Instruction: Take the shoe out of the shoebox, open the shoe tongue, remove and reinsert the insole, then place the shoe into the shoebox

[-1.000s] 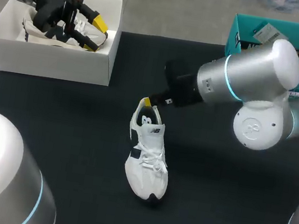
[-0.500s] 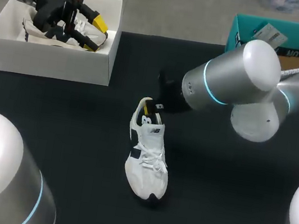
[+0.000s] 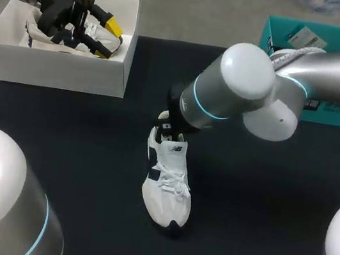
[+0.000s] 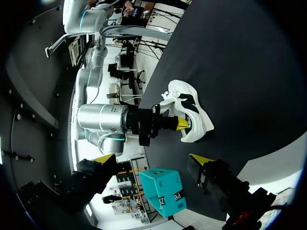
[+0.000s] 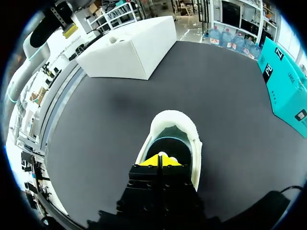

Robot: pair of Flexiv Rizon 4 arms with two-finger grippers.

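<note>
A white shoe (image 3: 167,185) stands upright on the black table, toe toward the near edge. My right gripper (image 3: 169,126) is at its heel and shows shut in the right wrist view, yellow tips (image 5: 159,159) pressed together and dipped into the shoe's opening (image 5: 170,132). Whether they pinch anything inside is hidden. My left gripper (image 3: 109,39) hangs open over the white shoebox (image 3: 56,67) at the far left. From the left wrist view, the shoe (image 4: 192,112) and the right gripper (image 4: 181,125) lie ahead of the spread left gripper (image 4: 152,160).
White contents (image 3: 42,36) lie in the shoebox under the left gripper. A teal box (image 3: 338,44) stands at the far right edge, also seen as the teal box (image 5: 288,81) beside the shoe. Black table (image 3: 88,153) surrounds the shoe.
My right arm has swung left over the shoe, and its gripper has gone from beside the heel down into the opening. The shoe and the left arm have stayed put.
</note>
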